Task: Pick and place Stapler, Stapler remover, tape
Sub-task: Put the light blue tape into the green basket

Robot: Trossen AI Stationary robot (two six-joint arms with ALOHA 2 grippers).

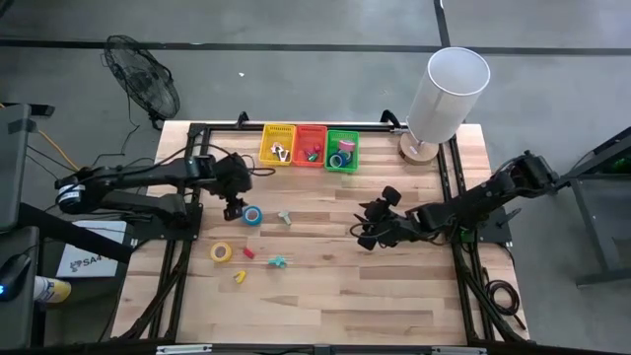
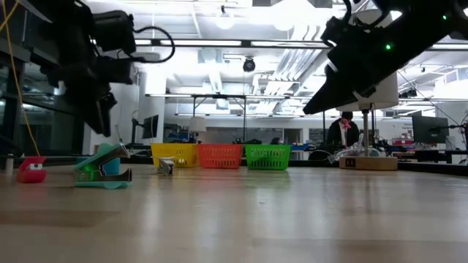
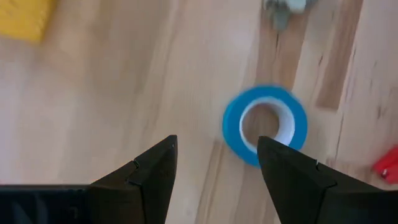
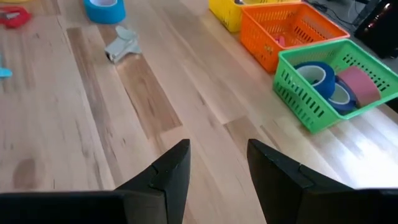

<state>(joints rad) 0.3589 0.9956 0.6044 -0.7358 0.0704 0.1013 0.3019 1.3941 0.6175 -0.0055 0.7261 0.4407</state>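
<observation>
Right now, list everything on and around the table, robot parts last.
baskets: three, yellow, orange, green, in a row at the far edge
tape in green basket: blue and pink
blue tape: one, on the table under the left gripper
yellow tape: one, nearer the front
teal remover: one, table front
lamp: one, white, far right corner
fan: one, black, on the floor
left gripper: open, above the blue tape
right gripper: open, mid-table, empty
</observation>
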